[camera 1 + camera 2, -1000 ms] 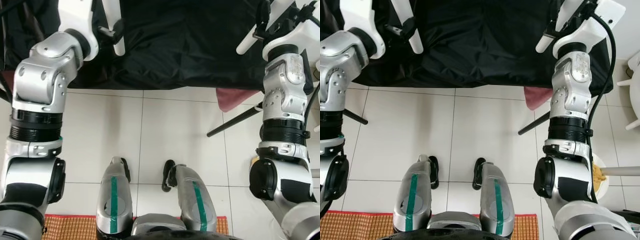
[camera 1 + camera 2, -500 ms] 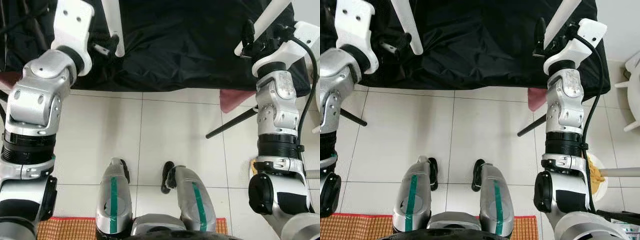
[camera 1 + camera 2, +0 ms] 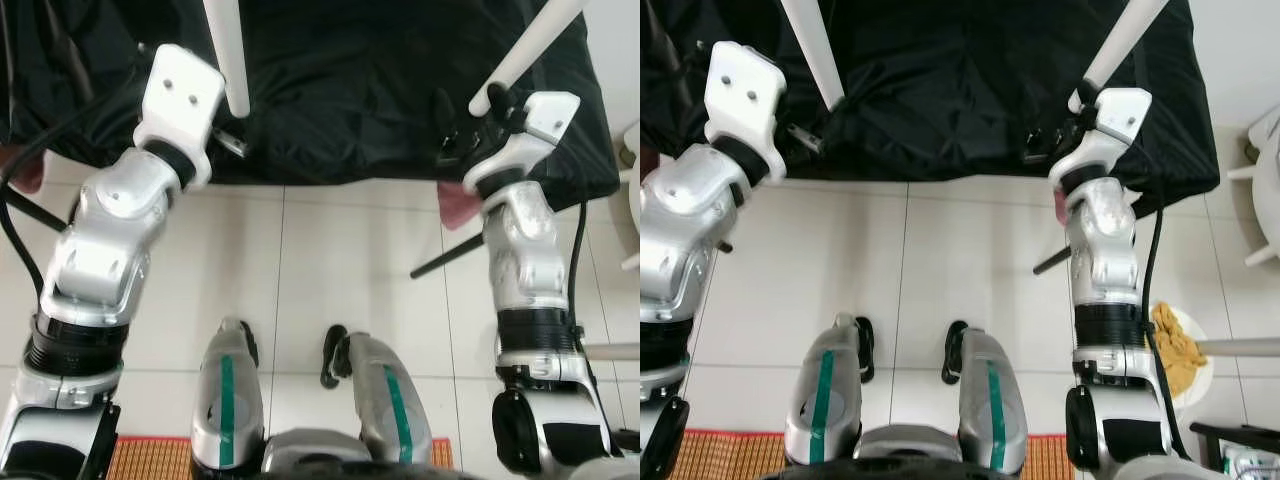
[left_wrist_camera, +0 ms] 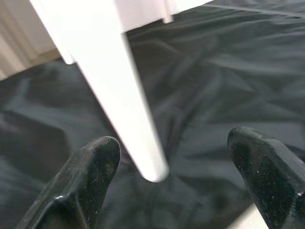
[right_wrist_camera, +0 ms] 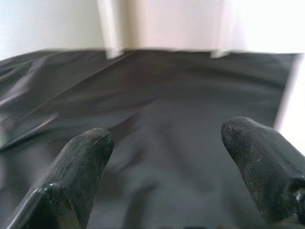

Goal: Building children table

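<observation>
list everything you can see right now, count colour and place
table legs: 2, white, slanting over the black cloth, one by each tool
cloth: 1, black, wrinkled, spread ahead of the robot
floor: white tiles, under the robot
mat: 1, orange woven with a red edge, at the robot's feet
bowl: 1, white, with a yellow rag in it, on the floor at the right
black rods: 2, one slanting by each arm
pink items: 2, at the cloth's near edge, one at the left and one at the right, partly hidden
left tool: open, black fingers either side of a leg tip
right tool: open, over the cloth
robot legs: 2, silver with green stripes
</observation>
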You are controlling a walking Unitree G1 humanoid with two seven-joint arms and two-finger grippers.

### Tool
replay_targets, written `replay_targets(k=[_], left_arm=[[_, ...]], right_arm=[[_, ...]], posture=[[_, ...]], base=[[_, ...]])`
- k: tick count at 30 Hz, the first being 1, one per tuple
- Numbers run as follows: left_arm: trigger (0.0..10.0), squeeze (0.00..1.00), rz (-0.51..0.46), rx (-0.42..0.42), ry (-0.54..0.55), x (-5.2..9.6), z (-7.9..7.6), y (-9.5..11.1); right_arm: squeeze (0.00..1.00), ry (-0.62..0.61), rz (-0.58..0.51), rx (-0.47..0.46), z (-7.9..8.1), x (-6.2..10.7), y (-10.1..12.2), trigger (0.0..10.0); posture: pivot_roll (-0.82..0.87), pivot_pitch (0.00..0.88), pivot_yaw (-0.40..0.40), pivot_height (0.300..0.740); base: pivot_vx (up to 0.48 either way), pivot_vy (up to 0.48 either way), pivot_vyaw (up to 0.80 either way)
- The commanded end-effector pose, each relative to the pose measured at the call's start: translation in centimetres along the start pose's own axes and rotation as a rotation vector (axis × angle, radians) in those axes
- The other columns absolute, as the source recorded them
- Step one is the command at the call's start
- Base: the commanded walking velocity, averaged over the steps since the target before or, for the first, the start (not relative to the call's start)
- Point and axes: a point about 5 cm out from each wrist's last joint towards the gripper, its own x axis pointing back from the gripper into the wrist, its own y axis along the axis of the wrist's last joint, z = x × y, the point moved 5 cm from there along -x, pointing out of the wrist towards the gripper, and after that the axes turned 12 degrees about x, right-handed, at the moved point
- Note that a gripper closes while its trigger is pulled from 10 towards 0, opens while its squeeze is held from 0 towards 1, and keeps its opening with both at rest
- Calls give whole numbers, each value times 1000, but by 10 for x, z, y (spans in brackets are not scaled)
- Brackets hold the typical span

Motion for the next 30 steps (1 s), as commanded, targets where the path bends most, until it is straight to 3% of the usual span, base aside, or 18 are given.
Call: replay_targets(k=[1,2,4,8,10,11,13,17,18,21,22,23,24,25,27,29,30], left_arm=[[10000,0,-17,-6,-30,1,-7,-1],[10000,0,-17,-6,-30,1,-7,-1],[10000,0,-3,33,-52,4,-13,-17],[10000,0,16,53,-72,7,-17,-27],[10000,0,79,32,-57,11,-19,-59],[10000,0,79,32,-57,11,-19,-59],[10000,0,185,77,-44,21,-23,-105],[10000,0,213,76,-49,25,-24,-115],[10000,0,285,74,-43,36,-27,-145],[10000,0,306,98,-36,40,-27,-154],[10000,0,347,104,-12,47,-24,-171],[10000,0,347,104,-12,47,-24,-171],[10000,0,390,153,20,53,-21,-189],[10000,0,445,145,66,60,-16,-209],[10000,0,445,145,66,60,-16,-209],[10000,0,518,186,132,69,-13,-237],[10000,0,518,186,132,69,-13,-237]], right_arm=[[0,59,-23,11,10,4,1,10000],[0,59,-23,11,10,4,1,10000],[0,143,-19,19,26,16,-10,10000],[0,175,-11,23,31,21,-15,10000],[0,223,30,32,40,32,-33,10000],[0,223,30,32,40,32,-33,10000],[0,264,121,37,49,48,-64,10000],[0,268,146,35,50,52,-71,10000],[0,284,234,36,54,67,-96,10000],[0,286,264,34,56,73,-104,10000],[0,286,315,30,57,81,-117,10000],[0,286,315,30,57,81,-117,10000],[0,276,377,26,59,90,-132,10000],[0,269,443,24,61,100,-147,10000],[0,269,443,24,61,100,-147,10000],[0,247,548,26,64,115,-167,10000],[0,247,548,26,64,115,-167,10000]], posture=[[126,137,-81,740],[126,137,-81,740],[126,126,-75,740],[126,126,-75,740],[133,113,-75,740],[133,113,-75,740],[138,106,-79,740],[138,106,-79,740],[138,106,-79,740],[138,106,-79,740],[147,99,-82,740],[147,99,-82,740],[156,90,-84,740],[154,86,-81,740],[154,86,-81,740],[156,81,-88,740],[156,81,-88,740]], base=[[0,0,0],[0,0,0],[0,0,0],[0,0,0],[0,0,0],[0,0,0],[0,0,0],[0,0,0],[0,0,0],[0,0,0],[0,0,0],[0,0,0],[0,0,0],[0,0,0],[0,0,0],[0,0,0],[0,0,0]])
